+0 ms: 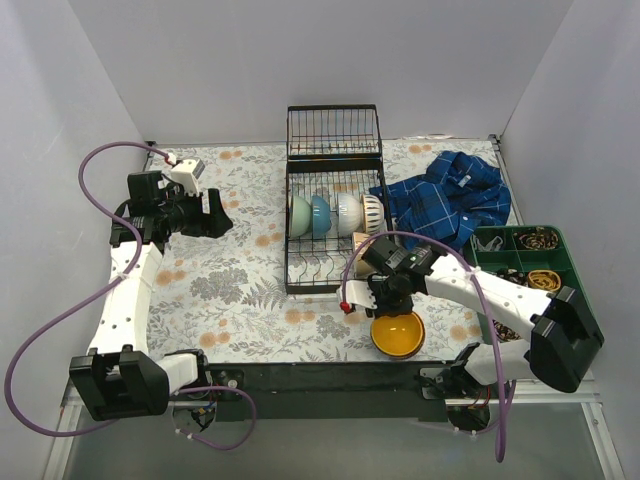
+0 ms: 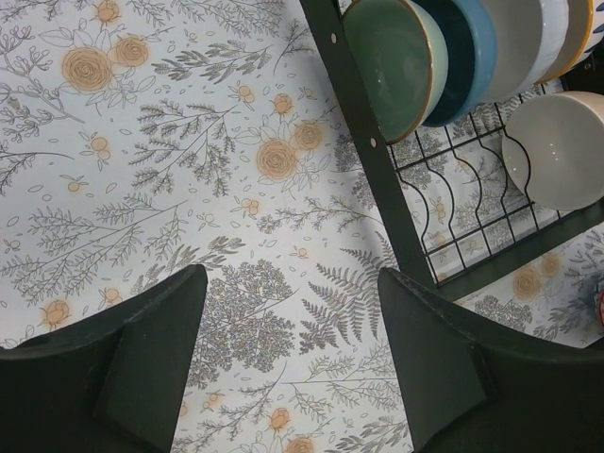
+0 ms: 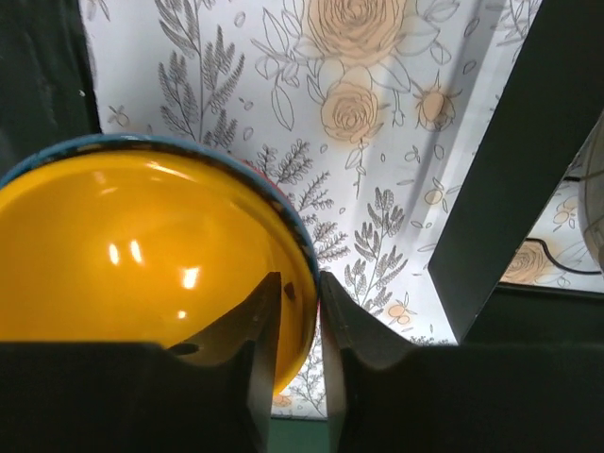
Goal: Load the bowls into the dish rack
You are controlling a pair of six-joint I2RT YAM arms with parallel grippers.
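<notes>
Floral tablecloth (image 1: 230,290), right pincer (image 3: 300,288) clamped on yellow bowl (image 1: 397,335), near dish rack (image 1: 318,272)

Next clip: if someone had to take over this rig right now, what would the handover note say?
Left end effector: open and empty, over the floral tablecloth left of the dish rack.
Right end effector: shut on the rim of the yellow bowl, near the table's front edge by the rack's near right corner. I cannot tell whether the bowl is lifted.
Done: green bowl, blue bowl, white bowl and ribbed bowl stand on edge in one row. A cream bowl sits in the nearer row.
Left: rack the yellow bowl. No other loose bowl shows.
</notes>
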